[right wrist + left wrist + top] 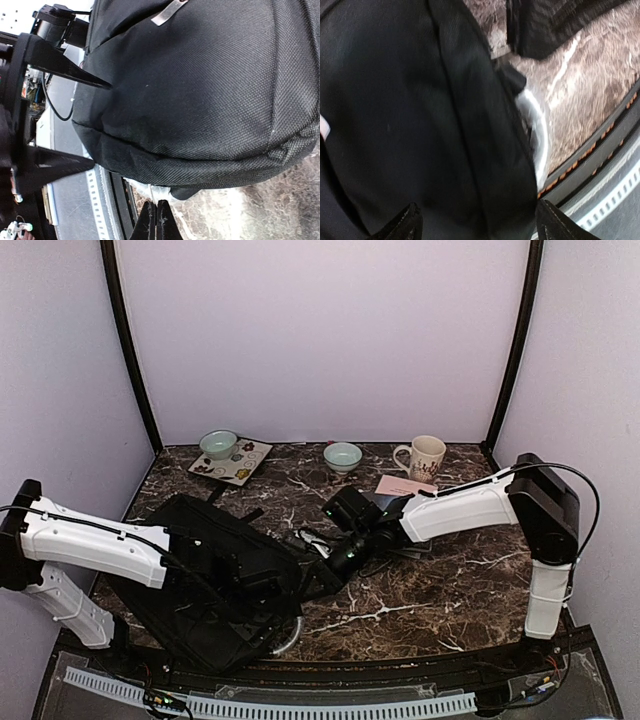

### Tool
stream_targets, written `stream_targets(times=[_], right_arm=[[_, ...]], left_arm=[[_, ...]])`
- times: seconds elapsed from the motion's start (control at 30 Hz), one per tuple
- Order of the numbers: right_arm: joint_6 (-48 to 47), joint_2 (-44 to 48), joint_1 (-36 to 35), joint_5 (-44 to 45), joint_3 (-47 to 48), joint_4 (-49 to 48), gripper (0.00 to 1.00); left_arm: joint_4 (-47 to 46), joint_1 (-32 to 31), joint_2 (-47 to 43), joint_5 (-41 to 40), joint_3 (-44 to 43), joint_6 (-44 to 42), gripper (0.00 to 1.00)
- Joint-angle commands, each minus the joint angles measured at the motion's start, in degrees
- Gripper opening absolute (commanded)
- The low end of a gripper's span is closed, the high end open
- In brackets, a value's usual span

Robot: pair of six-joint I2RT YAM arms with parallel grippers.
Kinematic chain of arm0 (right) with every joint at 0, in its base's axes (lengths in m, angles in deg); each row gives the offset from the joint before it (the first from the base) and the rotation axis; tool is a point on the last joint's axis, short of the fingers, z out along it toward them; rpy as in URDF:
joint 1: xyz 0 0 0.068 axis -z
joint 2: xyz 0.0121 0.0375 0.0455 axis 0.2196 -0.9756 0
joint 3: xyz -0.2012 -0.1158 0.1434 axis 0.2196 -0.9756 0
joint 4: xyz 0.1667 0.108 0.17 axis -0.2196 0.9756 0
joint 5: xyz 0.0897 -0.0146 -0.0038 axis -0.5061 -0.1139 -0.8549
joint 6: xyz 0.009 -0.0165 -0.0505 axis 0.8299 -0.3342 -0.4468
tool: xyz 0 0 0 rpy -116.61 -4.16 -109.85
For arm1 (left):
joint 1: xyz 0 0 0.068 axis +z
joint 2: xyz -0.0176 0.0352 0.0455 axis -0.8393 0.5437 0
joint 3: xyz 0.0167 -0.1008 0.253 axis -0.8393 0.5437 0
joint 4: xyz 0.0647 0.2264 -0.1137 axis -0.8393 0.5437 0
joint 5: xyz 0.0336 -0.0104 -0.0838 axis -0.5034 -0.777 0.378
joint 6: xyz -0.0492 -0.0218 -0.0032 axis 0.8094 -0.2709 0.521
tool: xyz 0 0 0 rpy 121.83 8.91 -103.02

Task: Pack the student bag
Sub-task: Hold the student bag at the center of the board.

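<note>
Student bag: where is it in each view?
Top external: student bag, lower left.
Left wrist: student bag fills left and centre.
Right wrist: student bag fills the upper right.
Shared landmark: grey-white handle at the bag's near edge.

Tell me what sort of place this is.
Probably a robot test booth, not a home: plain lilac walls with black corner posts enclose a dark marble-patterned table, and a white left arm and white right arm reach over a large black fabric backpack.

White shells, black joints and thin black cables on left arm (95,540) and right arm (465,512); 2 black pointed fingers (400,225) each.
</note>
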Motion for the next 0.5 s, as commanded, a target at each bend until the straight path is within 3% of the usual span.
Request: stream_targets(times=[0.0,0.17,0.27,0.37,0.47], right_arm=[[1.8,0.2,0.4,-4.6,-1.0,-2.9,0.00],[2.7,1.3,0.3,-4.7,-2.4,-3.8,0.00],[3.5,2.2,0.4,-4.8,-3.6,-5.0,0.00],[4.1,2.7,0.4,-5.8,-4.1,-6.2,0.00],[4.3,2.5,0.4,-6.1,-4.1,-6.2,0.00]], left_arm=[[-2.5,-0.3,2.6,-1.7,-2.7,3.4,0.81],[-1.6,-0.3,3.7,-4.2,-2.2,5.1,0.75],[4.2,-0.3,5.9,-9.4,-2.9,8.4,0.48],[7.5,-0.2,7.5,-11.4,-4.4,9.2,0.04],[6.0,-0.2,6.4,-10.3,-5.3,7.8,0.00]])
